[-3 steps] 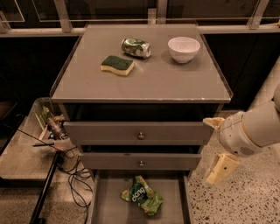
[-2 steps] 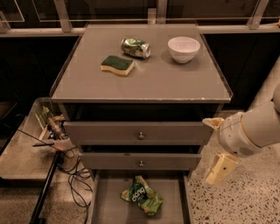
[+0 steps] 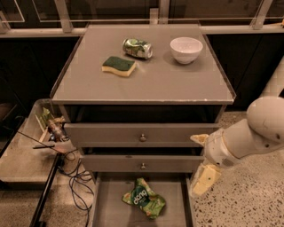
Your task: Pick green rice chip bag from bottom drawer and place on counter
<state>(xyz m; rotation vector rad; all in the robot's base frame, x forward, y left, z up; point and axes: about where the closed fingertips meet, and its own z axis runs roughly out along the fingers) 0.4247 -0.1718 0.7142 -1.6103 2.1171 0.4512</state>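
Dim warm light falls on a speckled stone floor (image 3: 253, 201), dark glass panes (image 3: 111, 9) behind, and a cluttered low table (image 3: 20, 162) at left.

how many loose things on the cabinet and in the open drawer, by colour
green: 3 (can, sponge, green rice chip bag)
white: 1 (bowl)
total: 4
gripper hangs open right of the bottom drawer

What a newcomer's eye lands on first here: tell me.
The gripper, open, hangs at the cabinet's right front beside the drawers. Nearby, the green rice chip bag lies crumpled in the open bottom drawer. On the counter sit a sponge, a tipped green can and a white bowl.
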